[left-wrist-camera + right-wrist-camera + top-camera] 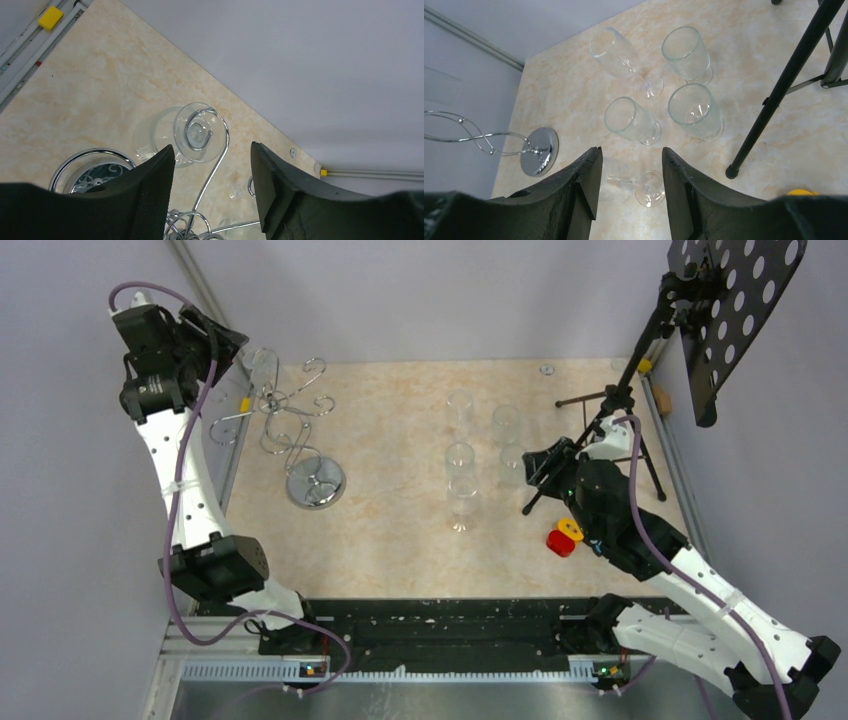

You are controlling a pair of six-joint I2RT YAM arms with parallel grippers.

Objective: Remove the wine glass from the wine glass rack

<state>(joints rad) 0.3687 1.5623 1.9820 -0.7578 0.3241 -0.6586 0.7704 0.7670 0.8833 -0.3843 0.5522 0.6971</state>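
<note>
Left tool (211, 150): jaws apart, nothing held, tips near the wine glass (197, 132), which hangs foot-up on a curled arm of the wine glass rack (300, 430). Right tool (631, 150): jaws apart, empty, above five clear glasses (631, 120) on the bench (390, 530), well right of the rack.

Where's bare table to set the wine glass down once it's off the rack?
Widest bare patch: table between the rack's base and the glass cluster. Also the near strip in front of both. Crowded: the cluster through to the music stand legs and the red block.
</note>
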